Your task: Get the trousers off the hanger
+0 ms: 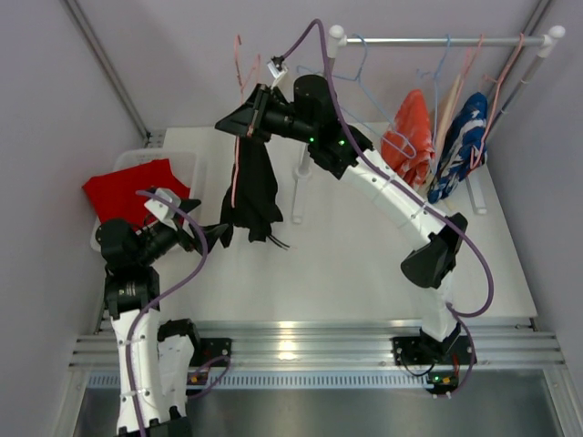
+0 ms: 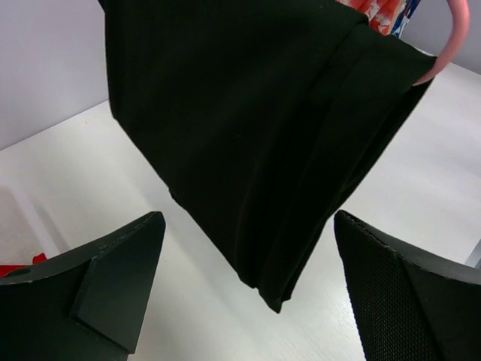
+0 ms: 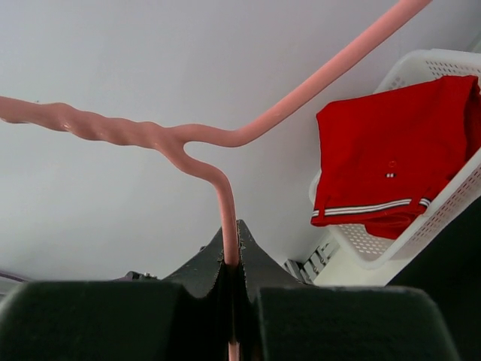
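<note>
Two arms show from above: the right gripper (image 1: 230, 123) holds the pink hanger (image 1: 234, 177) aloft, black trousers (image 1: 250, 191) draped over it, the left gripper (image 1: 219, 235) near their lower edge; red trousers (image 1: 132, 189) lie in the white basket (image 1: 182, 162). The left wrist shows its fingers (image 2: 113, 278) wide apart, the black trousers (image 2: 255, 135) hanging just ahead. The right wrist shows fingers (image 3: 259, 282) clamped on the pink hanger (image 3: 225, 203).

White table (image 1: 364, 273); white basket (image 1: 187, 164) at its far-left corner; clothes rack (image 1: 437, 41) standing at the back right
</note>
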